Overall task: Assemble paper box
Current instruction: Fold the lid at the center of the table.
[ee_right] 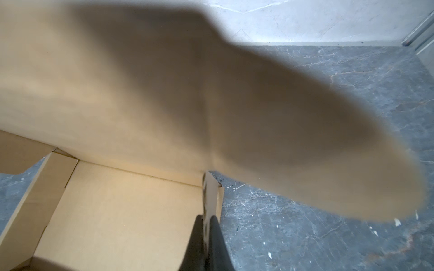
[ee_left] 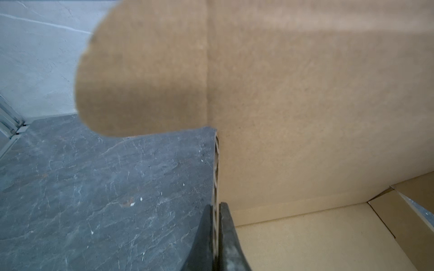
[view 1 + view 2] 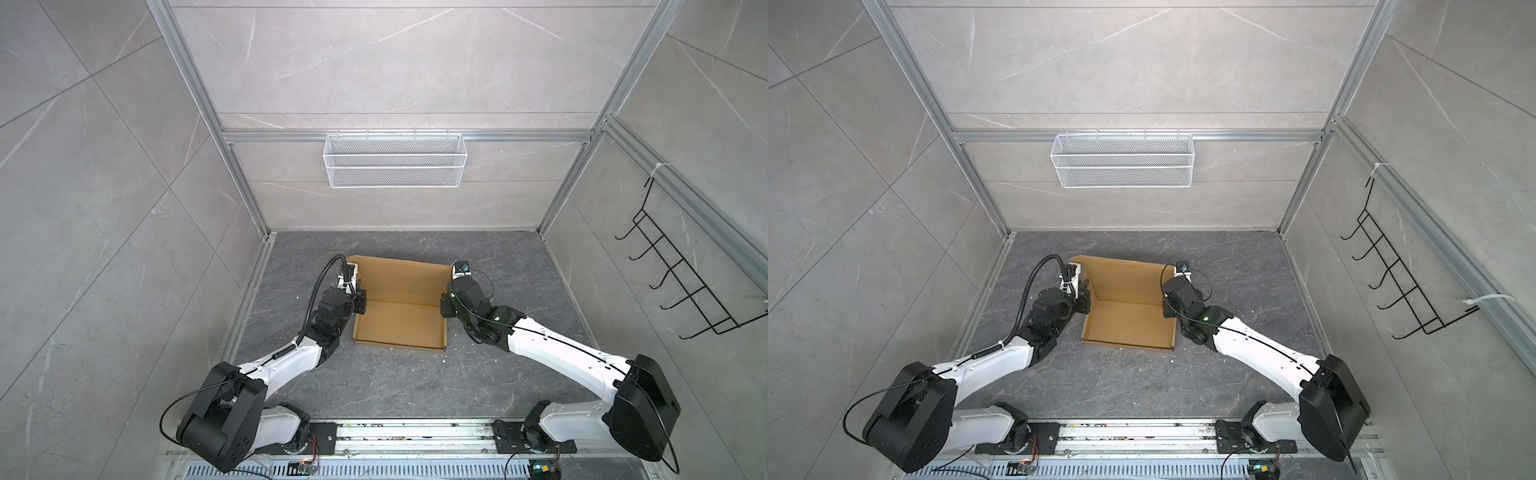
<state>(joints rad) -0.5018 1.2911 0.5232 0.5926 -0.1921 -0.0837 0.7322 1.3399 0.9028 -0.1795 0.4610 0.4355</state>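
The paper box (image 3: 399,322) (image 3: 1128,322) is brown corrugated cardboard and sits in the middle of the dark table, with low side walls up and its lid (image 3: 401,275) standing at the far edge. My left gripper (image 3: 360,301) (image 3: 1084,302) (image 2: 216,206) is shut on the top edge of the box's left side wall (image 2: 217,169). On the opposite side, my right gripper (image 3: 444,305) (image 3: 1166,308) (image 1: 206,217) is shut on the right side wall (image 1: 210,194). Rounded lid flaps (image 2: 141,82) (image 1: 305,140) hang out past both walls, blurred and close to the wrist cameras.
A white wire mesh basket (image 3: 395,160) hangs on the back wall rail. A black wire hook rack (image 3: 685,274) is fixed to the right wall. Aluminium frame posts (image 3: 249,195) close the table's back corners, and the arms' base rail (image 3: 415,434) runs along the front.
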